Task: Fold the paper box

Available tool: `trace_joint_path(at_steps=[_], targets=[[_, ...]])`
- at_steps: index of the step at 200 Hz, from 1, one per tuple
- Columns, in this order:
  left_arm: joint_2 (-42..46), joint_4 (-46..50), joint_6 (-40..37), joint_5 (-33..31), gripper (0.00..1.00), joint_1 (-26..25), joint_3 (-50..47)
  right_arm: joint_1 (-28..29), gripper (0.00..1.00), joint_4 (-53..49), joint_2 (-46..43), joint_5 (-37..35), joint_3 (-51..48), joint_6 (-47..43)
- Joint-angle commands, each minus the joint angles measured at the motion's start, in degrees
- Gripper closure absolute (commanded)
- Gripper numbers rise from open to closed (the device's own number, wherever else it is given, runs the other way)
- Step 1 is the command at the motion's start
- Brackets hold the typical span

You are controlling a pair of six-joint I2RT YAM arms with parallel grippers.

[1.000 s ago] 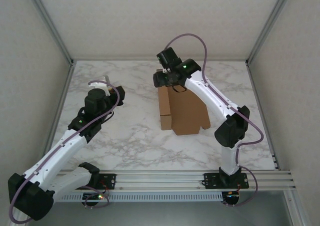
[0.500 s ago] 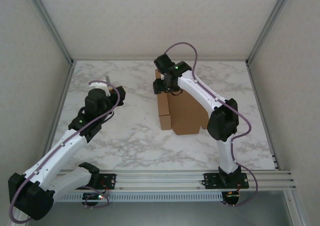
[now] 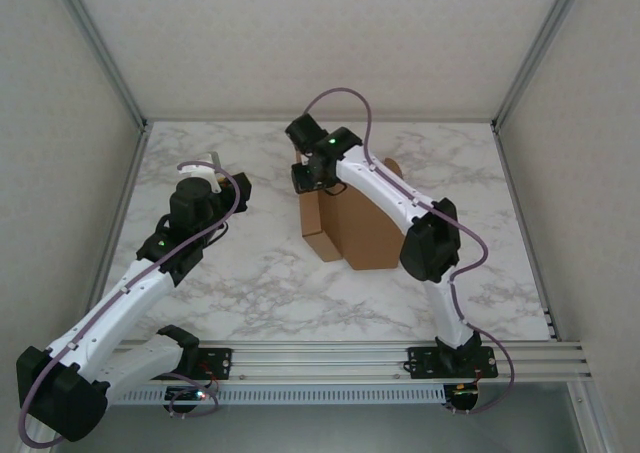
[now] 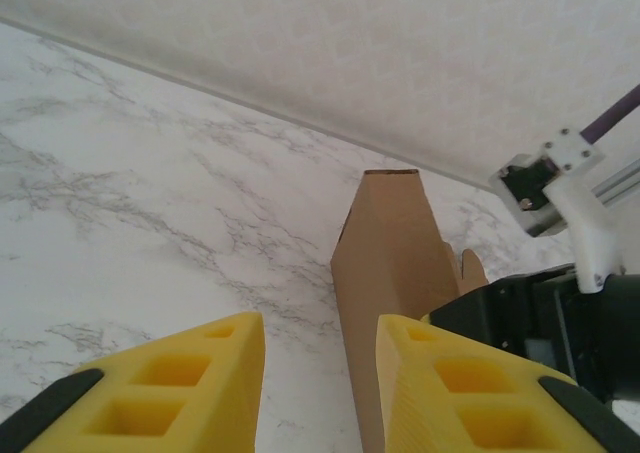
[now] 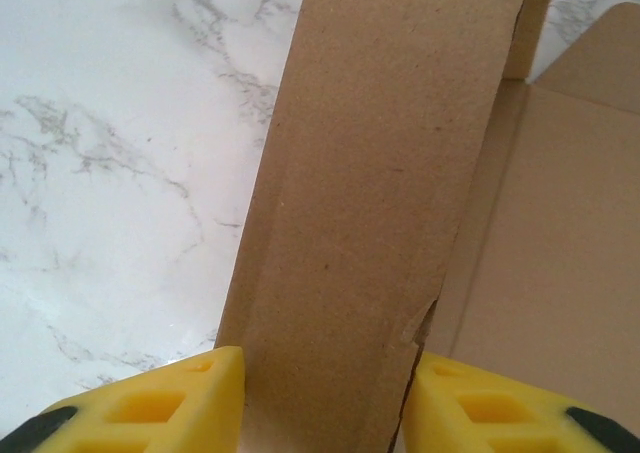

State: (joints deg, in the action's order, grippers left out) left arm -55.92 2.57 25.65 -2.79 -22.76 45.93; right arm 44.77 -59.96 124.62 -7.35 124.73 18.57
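The paper box [image 3: 365,235] is a brown cardboard sheet lying mid-table, its left side wall [image 3: 320,221] folded up. My right gripper [image 3: 308,178] hangs over the far end of that wall. In the right wrist view its yellow pads stand either side of the upright strip [image 5: 370,203], so the right gripper [image 5: 325,403] is still part open around it. My left gripper [image 3: 205,168] hovers over bare table to the left, well apart from the box. Seen from the left wrist, the left gripper [image 4: 320,373] is open with nothing between its fingers, and the box wall [image 4: 390,263] stands beyond.
A white marble table [image 3: 250,273] is enclosed by white walls and aluminium posts [image 3: 100,43]. The right arm's black wrist [image 4: 540,323] sits just right of the box wall in the left wrist view. A rail [image 3: 350,358] runs along the near edge.
The right arm swung left and its jaws partly closed around the upright side wall. The box shifted left and turned slightly. The left arm stayed still.
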Motion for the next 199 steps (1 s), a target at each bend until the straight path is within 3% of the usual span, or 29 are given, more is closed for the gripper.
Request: trace_joint_path(at_steps=[1, 39, 60, 111, 150, 164, 199], targets=[[1.2, -0.9, -0.6, 0.0, 0.64, 0.5, -0.5, 3.7, 0.58, -7.0, 4.5, -4.3, 3.9, -1.9], [2.1, -0.4, -0.5, -2.1, 0.65, 0.6, -0.3, 9.7, 0.6, -13.4, 13.2, -12.7, 12.3, -5.3], [3.4, 0.3, -0.8, -5.2, 0.65, 0.6, -0.1, 11.2, 0.61, -12.8, 14.4, -15.0, 10.5, -6.0], [5.9, 0.8, -1.1, -10.0, 0.64, 0.8, -0.3, 11.6, 0.65, 2.8, 3.8, -14.5, -16.9, -12.6], [4.5, 0.2, -0.5, -8.7, 0.62, 0.9, -0.1, 11.6, 0.63, 13.9, -2.6, -21.3, -35.7, -22.8], [3.8, -0.3, -0.4, -8.0, 0.57, 0.9, 0.2, 11.6, 0.59, 18.3, -6.0, -22.4, -41.5, -25.2], [1.6, -3.4, -0.5, -5.6, 0.45, 1.0, 0.3, 11.6, 0.37, 30.9, -19.5, -19.5, -50.9, -29.2]])
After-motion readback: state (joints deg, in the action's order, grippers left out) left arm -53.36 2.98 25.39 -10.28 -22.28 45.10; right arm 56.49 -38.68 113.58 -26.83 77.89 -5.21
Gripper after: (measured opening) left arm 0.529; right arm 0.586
